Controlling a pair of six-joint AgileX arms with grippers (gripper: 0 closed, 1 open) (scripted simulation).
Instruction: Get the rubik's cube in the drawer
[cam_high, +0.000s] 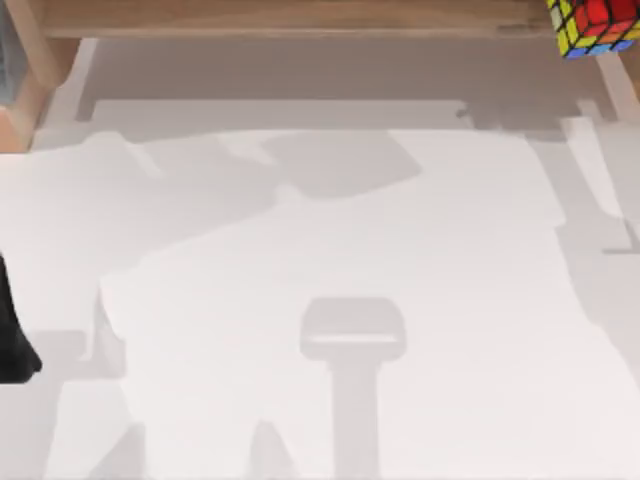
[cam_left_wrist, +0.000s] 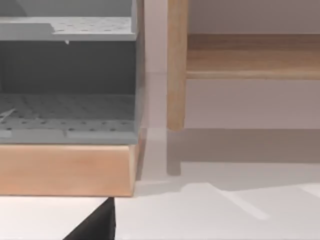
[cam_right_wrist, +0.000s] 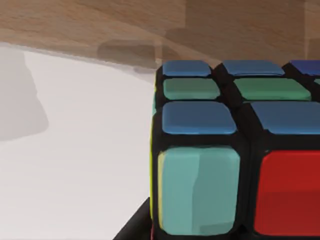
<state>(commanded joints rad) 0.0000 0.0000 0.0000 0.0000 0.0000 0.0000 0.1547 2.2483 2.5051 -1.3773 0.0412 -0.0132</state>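
A: Where's the rubik's cube (cam_high: 592, 26) right now?

B: Far right corner of the top view, up against the tan plank of the open shelf. You can see yellow, red and blue stickers there. Whether it is resting on the wood or hanging just above it — can't tell from overhead.

A: And the right wrist view?

B: The cube sits very close to the lens, blue, green and red stickers, wood grain behind it and the white table (cam_right_wrist: 75, 150) below. A dark edge shows under the cube, likely part of your right gripper. That closeness suggests the right arm is carrying it, but only a dark fingertip is visible, so grasping or released — can't tell.

A: Left arm?

B: Parked at the left edge of the table, a dark shape low down. Its wrist camera looks at a grey perforated shelf (cam_left_wrist: 67, 107) on a wooden base (cam_left_wrist: 65, 170), plus a tan upright post (cam_left_wrist: 176, 65). Its grip state is not shown either.

A: Progress, then?

B: Judging by position, you've brought the cube to the furniture; the carry part looks still under way. Left to do: get it inside the drawer and let go. No open compartment can be made out around the cube.
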